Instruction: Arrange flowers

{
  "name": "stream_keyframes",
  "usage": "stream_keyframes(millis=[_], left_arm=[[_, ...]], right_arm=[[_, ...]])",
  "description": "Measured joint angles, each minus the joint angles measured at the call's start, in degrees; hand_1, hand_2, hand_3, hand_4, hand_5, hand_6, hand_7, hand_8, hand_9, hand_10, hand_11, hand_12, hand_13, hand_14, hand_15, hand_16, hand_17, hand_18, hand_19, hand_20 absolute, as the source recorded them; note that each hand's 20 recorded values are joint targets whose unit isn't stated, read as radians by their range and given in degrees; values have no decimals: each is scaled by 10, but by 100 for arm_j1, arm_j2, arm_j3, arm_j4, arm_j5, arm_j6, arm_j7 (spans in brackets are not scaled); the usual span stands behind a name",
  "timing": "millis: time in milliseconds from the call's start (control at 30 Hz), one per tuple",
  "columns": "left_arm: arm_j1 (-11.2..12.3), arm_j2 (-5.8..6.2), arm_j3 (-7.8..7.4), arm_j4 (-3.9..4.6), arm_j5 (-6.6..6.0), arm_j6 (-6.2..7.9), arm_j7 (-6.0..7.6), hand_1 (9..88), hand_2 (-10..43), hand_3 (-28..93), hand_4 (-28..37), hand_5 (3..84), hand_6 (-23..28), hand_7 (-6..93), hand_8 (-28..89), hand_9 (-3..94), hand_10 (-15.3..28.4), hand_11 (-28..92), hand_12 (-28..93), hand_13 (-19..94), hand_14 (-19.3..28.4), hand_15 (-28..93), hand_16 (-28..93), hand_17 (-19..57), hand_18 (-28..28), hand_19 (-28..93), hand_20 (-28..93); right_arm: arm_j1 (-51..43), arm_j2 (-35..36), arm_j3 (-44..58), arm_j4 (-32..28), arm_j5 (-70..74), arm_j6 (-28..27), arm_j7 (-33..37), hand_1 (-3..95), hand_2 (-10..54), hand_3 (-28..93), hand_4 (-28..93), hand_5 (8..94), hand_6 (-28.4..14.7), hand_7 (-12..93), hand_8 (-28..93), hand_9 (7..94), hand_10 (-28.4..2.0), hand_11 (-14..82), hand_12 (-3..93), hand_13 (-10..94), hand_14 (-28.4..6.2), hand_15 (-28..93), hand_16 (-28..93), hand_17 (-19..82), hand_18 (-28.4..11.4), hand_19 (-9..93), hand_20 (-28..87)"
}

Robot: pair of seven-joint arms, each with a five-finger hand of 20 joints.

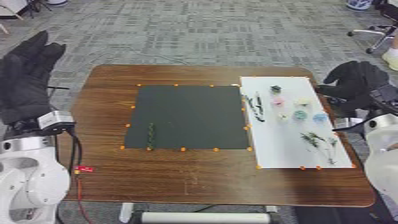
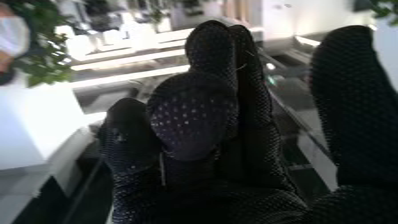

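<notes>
In the head view my left hand [image 1: 27,82] is off the table's left side with its fingers extended. My right hand [image 1: 355,86] is beside the white sheet [image 1: 275,135], fingers relaxed and nothing in them. The right wrist view shows my right hand [image 2: 204,110] holding nothing. A black mat [image 1: 191,112] bears one green stem [image 1: 151,136] near its lower left. On the sheet are a dark flower [image 1: 275,89], a pink flower [image 1: 278,101], a cream flower [image 1: 302,101], a teal flower [image 1: 300,115], a blue flower [image 1: 320,117], dark stems [image 1: 258,107] and leafy sprigs [image 1: 313,137].
Small orange markers [image 1: 184,149] line the edges of the mat and the sheet on the brown table [image 1: 169,175]. A red-tagged cable [image 1: 83,169] runs by the table's left edge. Beyond the table stands an office chair [image 1: 378,30].
</notes>
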Motion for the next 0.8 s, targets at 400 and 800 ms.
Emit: stream_keyframes(millis=[400, 800], left_arm=[[90, -82, -21, -27, 17, -3, -27, 200, -51, 718, -282, 516, 22, 146, -66, 505, 142, 230, 154, 396, 169, 206, 22, 88, 118, 81, 207], [406, -236, 12, -147, 65, 167, -200, 227, -37, 710, -267, 521, 27, 149, -67, 516, 146, 242, 152, 414, 177, 237, 15, 100, 119, 114, 223]], right_arm=[[-1092, -372, -10, 412, -244, -22, 354, 454, -95, 571, -165, 677, -18, 306, 182, 795, -118, 435, 349, 898, -24, 573, 339, 600, -151, 932, 509], [-1186, -599, -260, 651, -331, -51, 484, 516, -95, 510, -148, 675, -17, 308, 226, 808, -113, 433, 345, 912, -18, 562, 344, 615, -142, 932, 503]])
